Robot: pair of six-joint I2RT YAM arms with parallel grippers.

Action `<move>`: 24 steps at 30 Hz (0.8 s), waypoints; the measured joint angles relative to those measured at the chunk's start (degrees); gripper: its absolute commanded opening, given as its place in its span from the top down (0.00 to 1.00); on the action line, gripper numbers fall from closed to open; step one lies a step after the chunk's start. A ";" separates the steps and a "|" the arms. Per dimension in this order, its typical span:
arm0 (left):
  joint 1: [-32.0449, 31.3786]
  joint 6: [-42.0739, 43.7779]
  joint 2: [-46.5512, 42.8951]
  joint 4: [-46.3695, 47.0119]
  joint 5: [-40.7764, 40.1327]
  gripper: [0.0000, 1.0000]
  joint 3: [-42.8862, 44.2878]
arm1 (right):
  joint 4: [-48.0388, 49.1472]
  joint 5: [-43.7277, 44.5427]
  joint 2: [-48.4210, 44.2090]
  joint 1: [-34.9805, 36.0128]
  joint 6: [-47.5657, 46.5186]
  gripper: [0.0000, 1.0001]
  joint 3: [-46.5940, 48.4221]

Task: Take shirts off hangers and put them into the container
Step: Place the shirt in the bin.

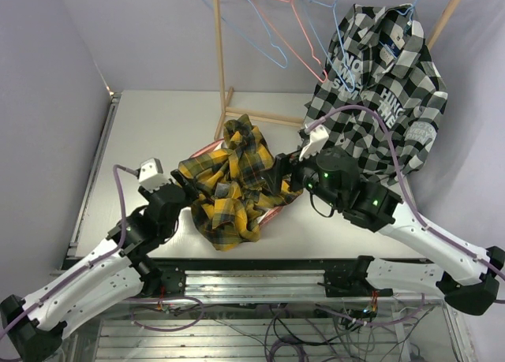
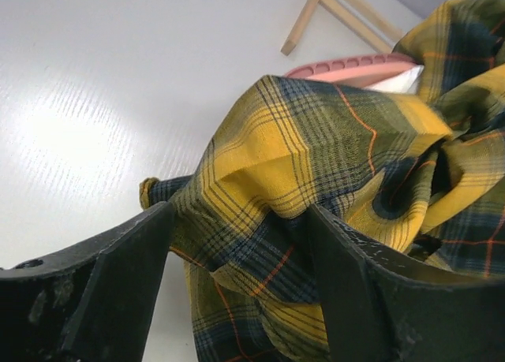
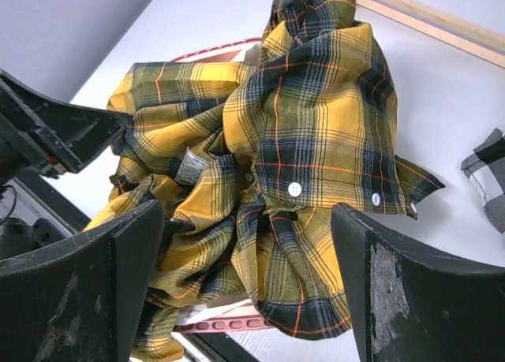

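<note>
The white table (image 1: pixel 158 125) carries a wooden rack (image 1: pixel 220 62) along its 12 o'clock edge. At about 1 o'clock on the rack's rail, the black-and-white checked shirt (image 1: pixel 387 102) hangs on a blue hanger (image 1: pixel 410 13); it looks to be the one garment not yet stripped. Near the table's centre the yellow-and-black plaid shirt (image 1: pixel 229 181) lies heaped over the salmon-pink container (image 2: pixel 347 65). It spills past the rim toward 6 o'clock, probably because the bunched cloth is bulkier than the basket, and only slivers of rim show. Three bare hangers (image 1: pixel 276 61) dangle from the rail between 11 and 12 o'clock. The left gripper (image 2: pixel 241 220) sits at the heap's 8 o'clock, jaws spread, with a fold of plaid loose between them and nothing pinched. The right gripper (image 3: pixel 245 220) hovers at the heap's 3 o'clock, jaws wide and empty, likely placed to tuck the overhang in.
</note>
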 measured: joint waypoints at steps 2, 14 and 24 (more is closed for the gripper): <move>0.00 0.44 0.87 2.23 0.72 0.81 -1.38 | -0.07 0.04 -0.57 0.00 -0.22 0.13 0.00; 0.00 3.54 3.04 -0.35 2.23 0.93 8.22 | -0.31 1.44 -4.63 0.00 -0.85 0.13 -1.73; 0.00 14.21 15.10 3.17 13.64 0.93 23.78 | -0.87 2.89 -5.29 0.02 -0.76 0.13 -2.62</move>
